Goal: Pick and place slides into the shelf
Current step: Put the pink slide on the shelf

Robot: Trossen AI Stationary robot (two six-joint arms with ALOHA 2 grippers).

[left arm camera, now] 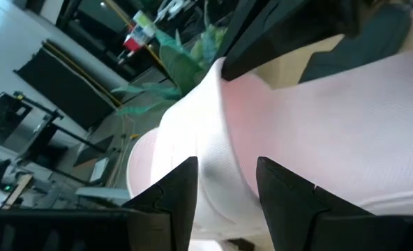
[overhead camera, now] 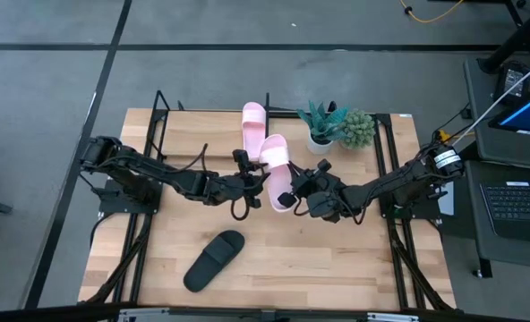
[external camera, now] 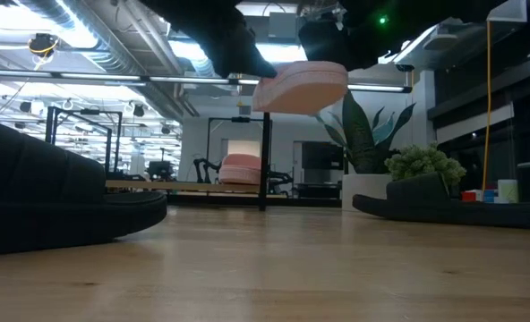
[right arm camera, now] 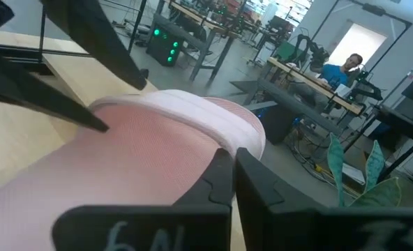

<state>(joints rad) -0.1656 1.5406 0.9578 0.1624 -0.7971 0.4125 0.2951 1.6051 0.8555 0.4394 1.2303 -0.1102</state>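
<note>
Overhead, a pink slide (overhead camera: 278, 170) hung above the bench (overhead camera: 337, 268) between both arms. The right end effector (overhead camera: 294, 192) was clamped on its edge; the left end effector (overhead camera: 252, 172) stood apart beside it. Another pink slide (overhead camera: 253, 125) sat in the shelf (overhead camera: 162, 112); a black slide (overhead camera: 214, 259) lay near the front.

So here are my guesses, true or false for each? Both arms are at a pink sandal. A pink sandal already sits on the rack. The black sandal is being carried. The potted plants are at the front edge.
1. Both arms are at a pink slide, held off the table. True: right gripper and left gripper meet there.
2. A pink slide sits on the shelf. True: second pink slide.
3. The black slide is carried. False: the black slide lies on the table.
4. Plants stand at the front edge. False: the potted plants stand at the back.
</note>
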